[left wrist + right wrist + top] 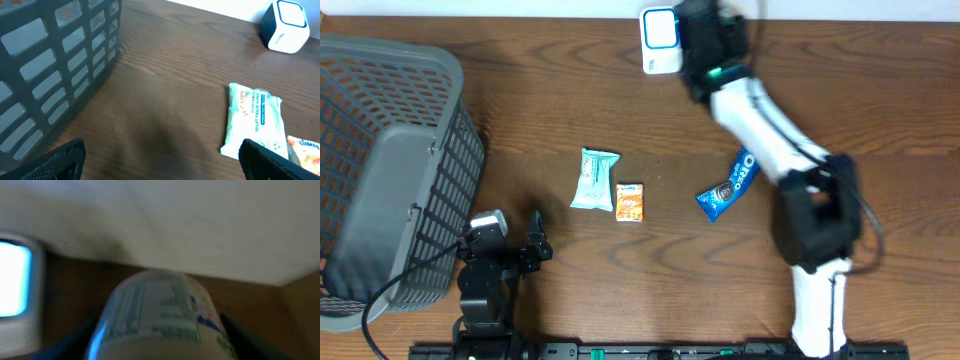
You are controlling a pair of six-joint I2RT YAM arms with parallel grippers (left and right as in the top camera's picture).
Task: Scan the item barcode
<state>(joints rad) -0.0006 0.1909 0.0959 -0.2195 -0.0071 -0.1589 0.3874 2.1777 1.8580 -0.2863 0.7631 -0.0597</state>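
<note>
Item: labelled cylindrical tub (pixel 160 312), blurred, clamped between the partly spread fingers of the right gripper (pixel 160 342), just beside the white scanner (pixel 660 40). Left gripper (pixel 165 165): jaws wide apart, empty, well away from the scanner. Toilet tissue wipes pack (pixel 594 178) and Oreo packet (pixel 730 187): on the table, on the robot's side of the scanner.

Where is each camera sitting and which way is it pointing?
Overhead: above the table, looking straight down; left arm and right arm show.
Left wrist: on the left gripper, low, facing the wipes pack and basket; fingertips show.
Right wrist: on the right gripper, facing the scanner and wall, gripping a labelled container.
Shared: all three show the scanner.
</note>
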